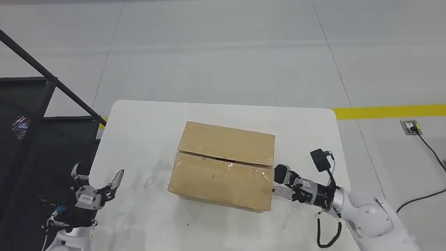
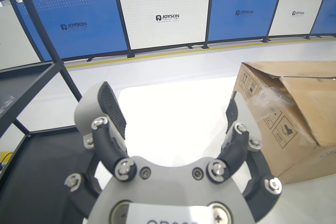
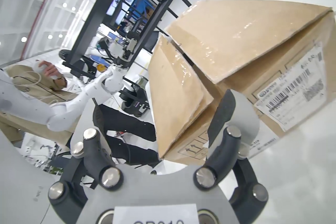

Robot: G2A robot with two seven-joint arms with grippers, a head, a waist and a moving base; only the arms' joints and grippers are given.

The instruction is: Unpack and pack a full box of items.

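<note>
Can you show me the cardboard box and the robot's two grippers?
cardboard box (image 1: 221, 176): top view, on its nearer top flap.
left gripper (image 2: 168, 95): left wrist view, midway between its fingertips.
right gripper (image 1: 279, 180): top view, midway between its fingertips.

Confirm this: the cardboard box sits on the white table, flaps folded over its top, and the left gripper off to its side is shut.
Not shut: the left gripper is open, holding nothing, as the left wrist view shows. The rest stands: cardboard box on the white table, flaps folded over.
</note>
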